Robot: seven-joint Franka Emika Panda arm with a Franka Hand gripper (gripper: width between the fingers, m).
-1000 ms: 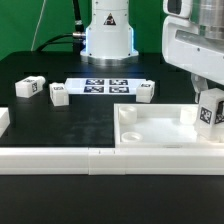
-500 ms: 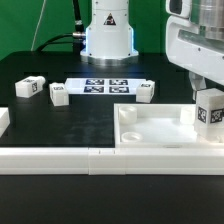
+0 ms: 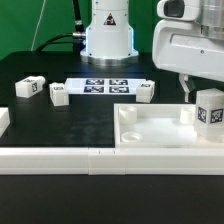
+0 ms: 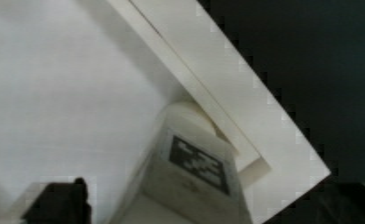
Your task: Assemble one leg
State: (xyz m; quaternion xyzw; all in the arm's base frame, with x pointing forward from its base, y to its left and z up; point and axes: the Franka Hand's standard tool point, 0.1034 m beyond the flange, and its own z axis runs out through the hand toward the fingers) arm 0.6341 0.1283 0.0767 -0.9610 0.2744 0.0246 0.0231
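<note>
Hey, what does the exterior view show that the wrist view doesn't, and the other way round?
Only the exterior view: the robot's white base, the flat white marker board, three loose small white blocks, and the long white rail in front. Only the wrist view: no extra object, just a close look at the tag on the small white rectangular plastic leg beside the raised rim of the large white square tray-like piece. Both: that leg upright at the tray's corner, and the black table.
</note>
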